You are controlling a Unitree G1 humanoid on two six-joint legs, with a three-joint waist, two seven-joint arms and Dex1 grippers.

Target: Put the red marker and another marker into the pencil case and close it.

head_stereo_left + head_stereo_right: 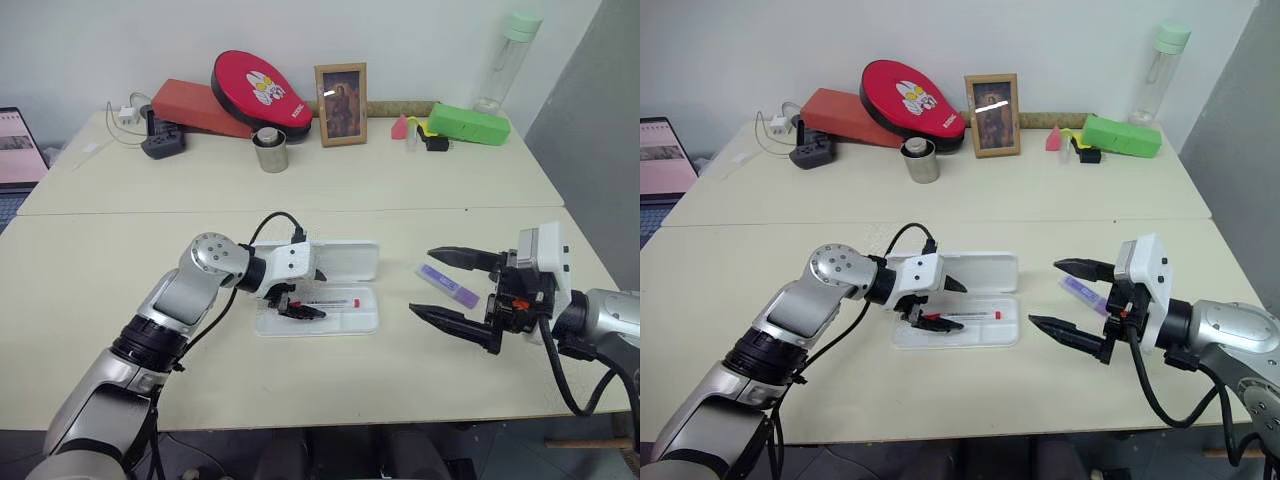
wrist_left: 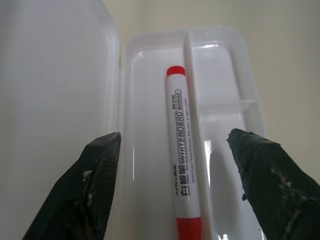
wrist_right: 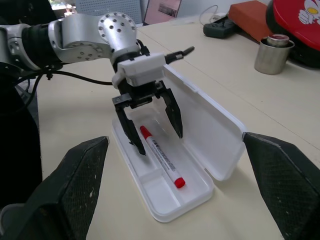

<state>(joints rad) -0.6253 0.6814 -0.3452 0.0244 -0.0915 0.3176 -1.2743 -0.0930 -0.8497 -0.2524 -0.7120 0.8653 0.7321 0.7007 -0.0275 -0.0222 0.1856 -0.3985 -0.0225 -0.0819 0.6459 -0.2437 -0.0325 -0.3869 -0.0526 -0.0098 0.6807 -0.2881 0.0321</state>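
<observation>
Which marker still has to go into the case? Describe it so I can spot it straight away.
Start at the open white pencil case near the front of the near table, where the red marker already lies in the tray. Look to the robot's right, toward the right gripper: the purple marker lies flat on the tabletop there. It is short and lilac with a pale label.

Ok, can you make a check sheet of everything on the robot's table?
Surface: pale beige table.
Job's things: slim white red-capped marker lies in open white plastic pencil case; short purple marker on table beside it.
Clutter: metal cup, framed picture, red paddle case, bright green box.
Grippers: left gripper open above case; right gripper open around purple marker.
Cables: white charger lead.
Surroundings: white wall.
</observation>
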